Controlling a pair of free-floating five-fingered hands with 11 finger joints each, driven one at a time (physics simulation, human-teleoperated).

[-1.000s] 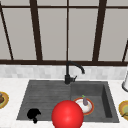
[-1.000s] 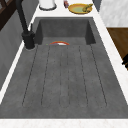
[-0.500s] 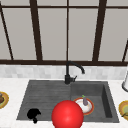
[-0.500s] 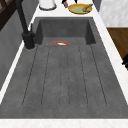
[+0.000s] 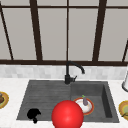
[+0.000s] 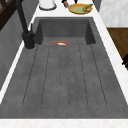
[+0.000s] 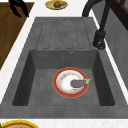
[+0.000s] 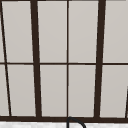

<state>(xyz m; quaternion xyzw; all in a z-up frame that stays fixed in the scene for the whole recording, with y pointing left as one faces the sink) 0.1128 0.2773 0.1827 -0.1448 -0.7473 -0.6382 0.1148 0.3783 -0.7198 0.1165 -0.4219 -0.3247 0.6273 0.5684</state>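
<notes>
Left hand (image 5: 33, 114) hovering, fingers curled on nothing, at the sink's front-left corner; small purple eggplant (image 5: 85, 101) on red-rimmed plate (image 5: 91, 109) lying rightward, beyond large red ball (image 5: 67, 115).

A dark-framed window (image 5: 67, 30) is spanning the far wall above pale tiles (image 5: 30, 72), white counter (image 5: 15, 83) is surrounding the sink, and wooden floor (image 7: 10, 32) is showing nearby.

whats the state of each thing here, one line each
left hand: in the air over the front left of the sink, fingers curled, holding nothing
eggplant: lying on its side on the plate
plate: flat on the basin floor, red rim
faucet: spout turned toward the basin, no water seen
red ball: at the sink's front edge, touching no hand
yellow plate: on the counter, food on it
</notes>
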